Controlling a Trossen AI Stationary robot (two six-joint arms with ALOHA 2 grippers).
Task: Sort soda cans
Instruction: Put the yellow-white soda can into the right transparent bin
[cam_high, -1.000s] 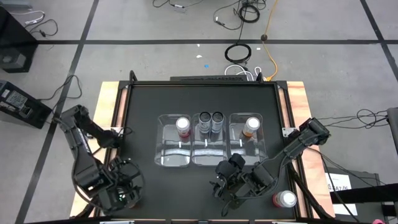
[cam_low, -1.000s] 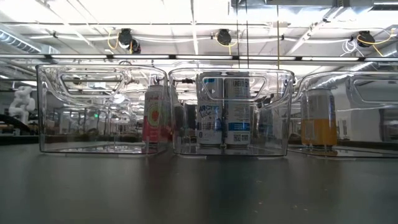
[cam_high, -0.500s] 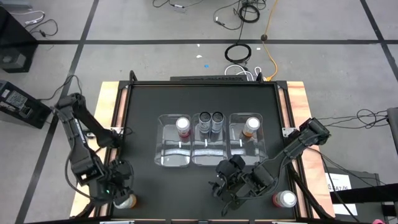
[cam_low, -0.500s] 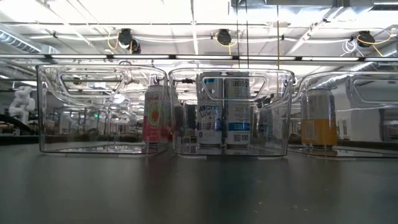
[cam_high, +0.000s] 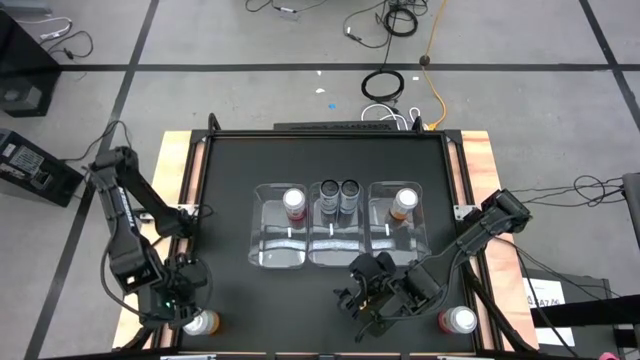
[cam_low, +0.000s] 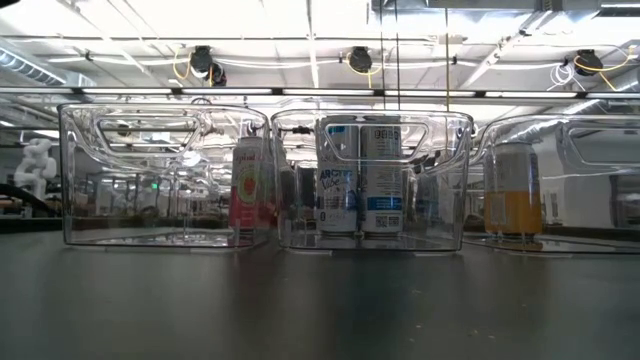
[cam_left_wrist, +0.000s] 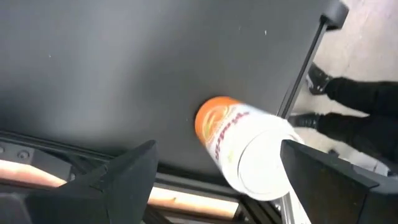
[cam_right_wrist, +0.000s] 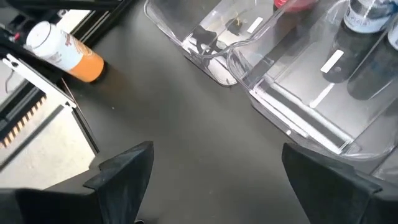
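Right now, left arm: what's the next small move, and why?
Probably ease the left gripper down around the orange can and close. Its fingers stand open to either side of the upright can at the table's near left corner, not gripping it, and the orange bin holds only one orange can.

clear bins (cam_high: 334, 247), black table (cam_high: 230, 180), floor cables (cam_high: 383, 84)

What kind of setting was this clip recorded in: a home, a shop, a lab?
Most likely a robotics lab or workshop: a black work table on a bare concrete floor with loose cables, and behind the clear bins a large hall with exposed ceiling ducts.
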